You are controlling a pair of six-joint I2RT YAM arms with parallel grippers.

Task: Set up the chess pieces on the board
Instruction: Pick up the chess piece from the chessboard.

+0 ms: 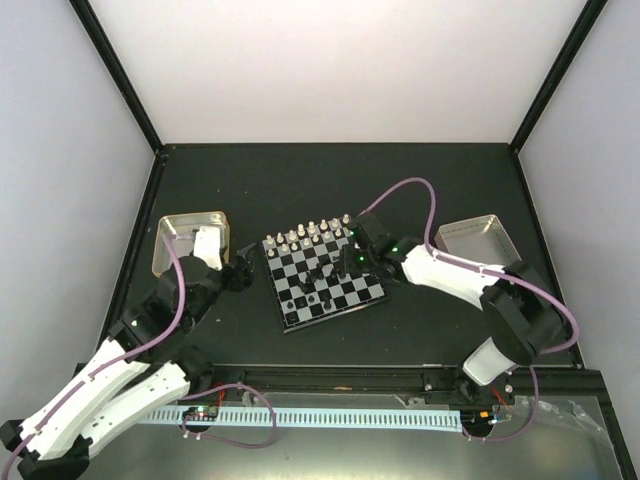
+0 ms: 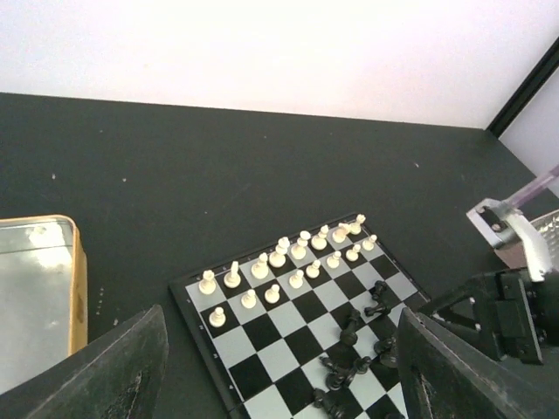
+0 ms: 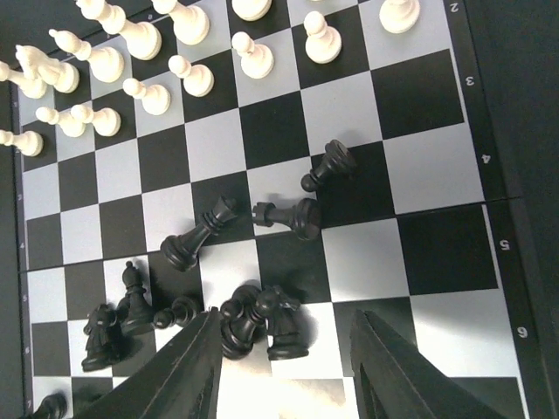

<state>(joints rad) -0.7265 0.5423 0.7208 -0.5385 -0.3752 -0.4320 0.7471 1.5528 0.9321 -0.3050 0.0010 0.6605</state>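
Small black-and-pale-grey checked chessboard (image 1: 352, 291) sits mid dark table (image 1: 250, 190). Your right gripper (image 3: 286, 349) hangs over its near half, jaws apart, empty; left gripper (image 2: 281, 358) apart too, beside it. Isolate one tiny black figurine (image 3: 262, 321) from the toppled huddle; pinch its waist.

The left arm (image 1: 110, 370) stretches forward from the near-left corner, and the left gripper (image 2: 281, 316) is spread wide and empty. The right arm (image 1: 450, 272) bends inward. The right gripper (image 3: 286, 316) points down, its fingers parted around nothing.

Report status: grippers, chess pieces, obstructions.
Left gripper open, beside small checked chessboard. Right gripper open over toppled tiny black chess pieces. Tiny white pieces in rows. No obstruction.
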